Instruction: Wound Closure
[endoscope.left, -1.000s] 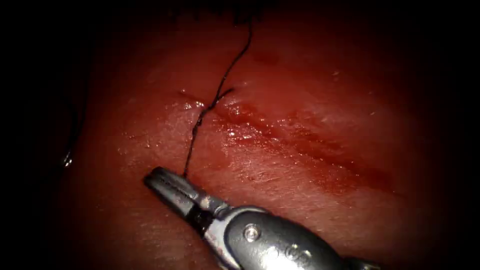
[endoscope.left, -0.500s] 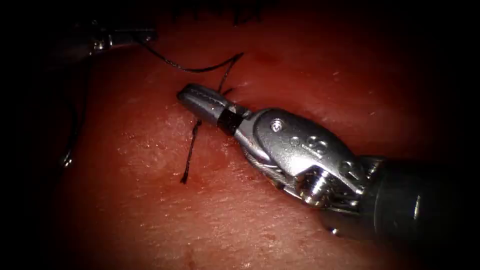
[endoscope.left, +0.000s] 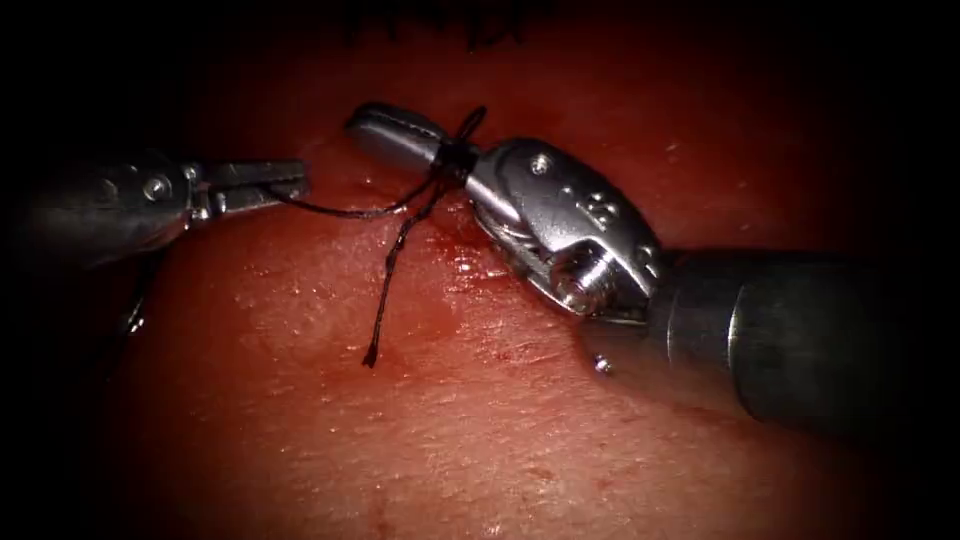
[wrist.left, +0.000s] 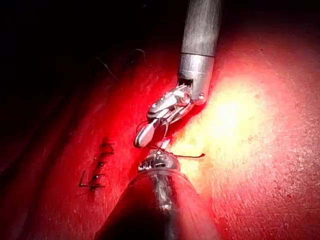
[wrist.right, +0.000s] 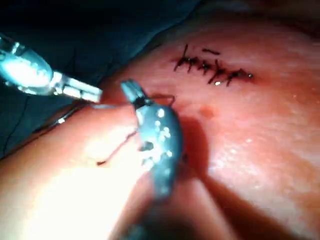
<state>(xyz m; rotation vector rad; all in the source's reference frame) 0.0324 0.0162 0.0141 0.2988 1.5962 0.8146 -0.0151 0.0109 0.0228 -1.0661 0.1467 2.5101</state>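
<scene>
Now the left tool (endoscope.left: 285, 182), at nine o'clock, has its jaws clamped on the thread (endoscope.left: 345, 212). That thread seems wound around the right tool (endoscope.left: 395, 132), whose jaws look closed, empty. A loose thread tail (endoscope.left: 382, 300) lies on the tissue (endoscope.left: 480, 420).

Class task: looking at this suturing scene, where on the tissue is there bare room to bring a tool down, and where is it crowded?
Free: the broad tissue below the thread's loose end and the right tool. Crowded: at the cut, where the thread wraps the right tool's jaws and runs to the left tool, which holds it.
</scene>
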